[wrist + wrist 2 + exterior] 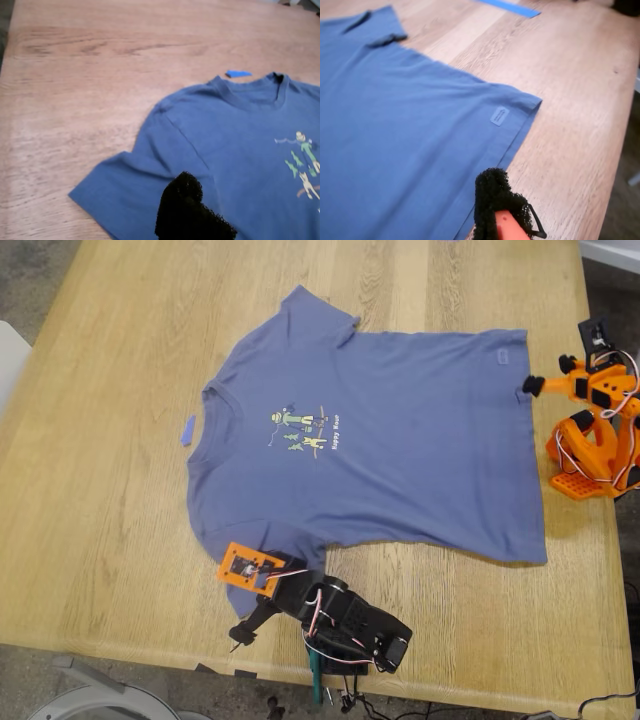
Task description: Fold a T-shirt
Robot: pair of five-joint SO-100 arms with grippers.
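Wooden table (pixel 100 490) carries everything. The T-shirt (pixel 400 450) lies flat and unfolded, print side up, across the middle of it, collar toward the exterior view's left, hem toward the exterior view's right, with one sleeve close to the table's near edge. No fold made yet, judging by the lay.

The first gripper (pixel 262 566) on the black arm sits over that near sleeve; in its wrist view a foam-padded fingertip (pixel 182 202) hangs just above the sleeve cloth. Only one finger shows, so jaw width cannot be told. It holds nothing visible.

The second gripper (pixel 533 385) on the orange arm sits at the hem, toward the table's far edge. Its wrist view shows one padded fingertip (pixel 492 197) right at the hem edge, near the small sewn label (pixel 499 115). Width also cannot be told.

Blue tape strip (pixel 187 430) lies on bare wood just beyond the collar.

Risks:
- The sleeve is doubled cloth, so a shallow pinch could take only the top layer and the fold would skew.
- The hem pinch is close to the edge and could slip off.
- Unsynced lifts would drag the shirt and bunch the chest.
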